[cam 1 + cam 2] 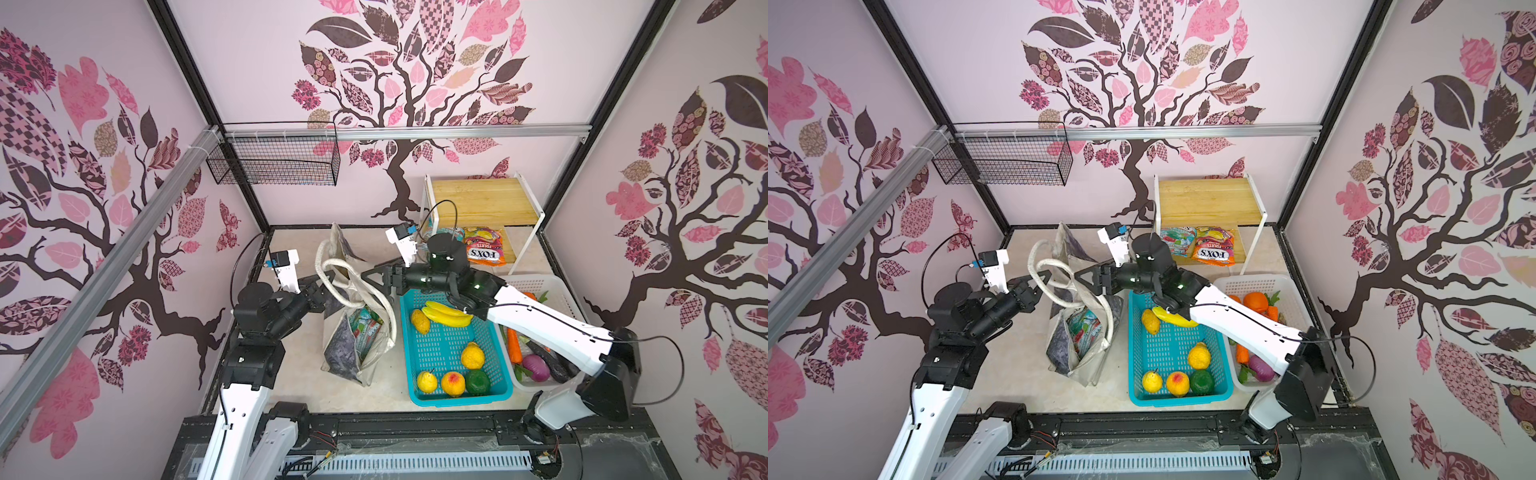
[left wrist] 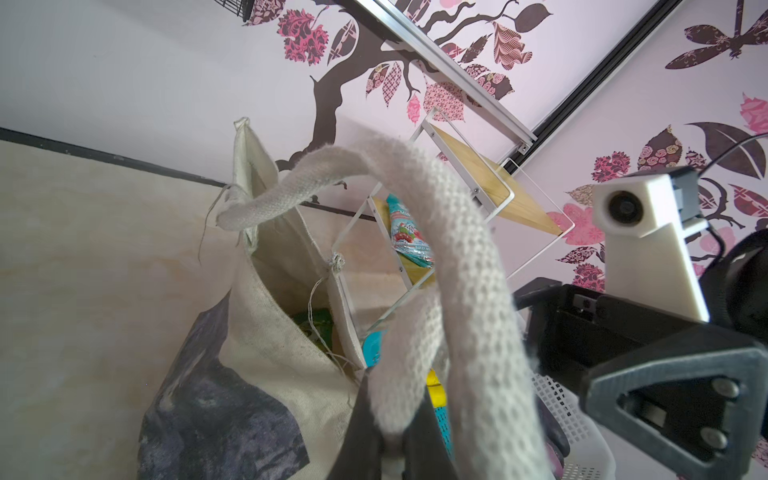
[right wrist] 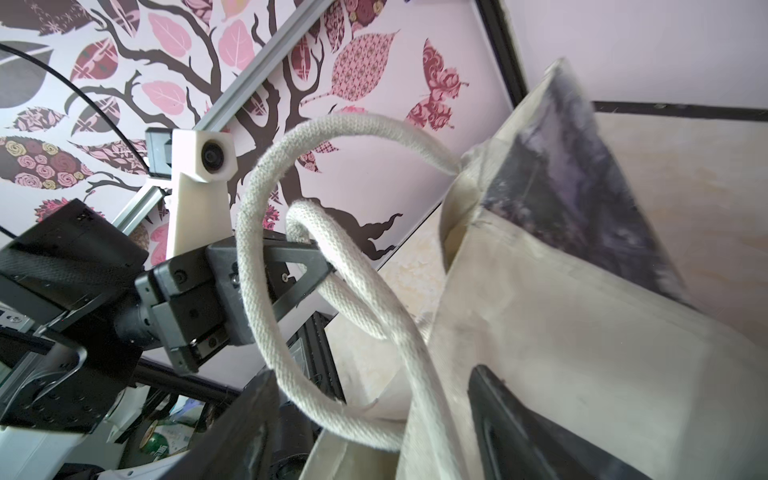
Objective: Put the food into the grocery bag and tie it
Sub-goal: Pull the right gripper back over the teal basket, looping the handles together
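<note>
**Left hand** (image 1: 328, 279), centre-left of a top view: clamped tight on one cream strap handle (image 1: 332, 266). The left wrist view shows the webbing pinched between its fingers.

**Grocery bag** (image 1: 376, 353), centre of frame: slumped on the desk (image 1: 299, 374) with its mouth gaping. Teal snack packets (image 1: 365, 328) are visible inside. The two handles are lifted and looped across each other above the mouth, and no drawn knot shows.

**Right hand** (image 1: 368, 279), just right of the loops: fingers spread wide, gripping nothing. In the right wrist view, strap and canvas pass loose between them.

**Teal basket** (image 1: 457, 398), right of the bag: holds the banana bunch (image 1: 446, 314) and five more toy fruits.

**Shelf** (image 1: 482, 199), upper right of centre: an orange FOX'S packet (image 1: 484, 249) and a teal packet (image 1: 1177, 241) lie under its wooden top.

**White basket** (image 1: 534, 279), far right: holds a carrot, a purple onion and other pieces partly hidden by the right arm.

**Status (judged):**
- Packing is partial: some packets are bagged, while fruit, vegetables and two packets sit outside.
- Tying is begun: the straps are crossed, but threading and pulling snug are left to do.
</note>
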You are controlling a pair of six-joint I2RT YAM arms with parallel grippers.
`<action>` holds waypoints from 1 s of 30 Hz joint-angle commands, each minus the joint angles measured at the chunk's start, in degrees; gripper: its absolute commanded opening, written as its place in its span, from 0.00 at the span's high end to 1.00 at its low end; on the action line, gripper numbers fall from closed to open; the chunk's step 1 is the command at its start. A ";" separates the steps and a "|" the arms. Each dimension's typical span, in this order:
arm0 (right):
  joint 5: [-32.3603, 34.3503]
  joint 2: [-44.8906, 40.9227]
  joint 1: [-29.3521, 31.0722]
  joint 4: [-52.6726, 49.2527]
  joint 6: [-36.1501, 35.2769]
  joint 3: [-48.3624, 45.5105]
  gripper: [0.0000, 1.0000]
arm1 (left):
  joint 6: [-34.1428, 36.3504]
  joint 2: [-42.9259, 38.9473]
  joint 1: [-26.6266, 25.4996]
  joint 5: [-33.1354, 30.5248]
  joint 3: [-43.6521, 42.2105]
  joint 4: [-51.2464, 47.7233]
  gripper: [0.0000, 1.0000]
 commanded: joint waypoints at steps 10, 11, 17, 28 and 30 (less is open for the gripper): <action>3.97 -2.48 -2.40 1.21 -12.69 -5.05 0.32 | 4.26 -1.02 0.09 -0.23 5.49 -0.53 1.00; 4.35 -2.10 -2.36 1.37 -13.79 -5.14 0.29 | 4.32 -0.99 0.04 0.09 5.51 -0.60 1.00; 3.08 0.05 -2.55 7.42 -20.32 -7.11 0.19 | 2.61 -1.60 0.08 -0.50 6.16 -1.47 1.00; -3.91 7.46 -3.18 12.50 -28.36 -2.04 0.28 | 4.72 -2.92 0.16 1.23 7.30 -3.31 1.00; -6.00 8.88 -4.49 12.98 -27.23 -1.04 0.28 | 5.19 -3.18 0.11 1.18 7.47 -3.93 1.00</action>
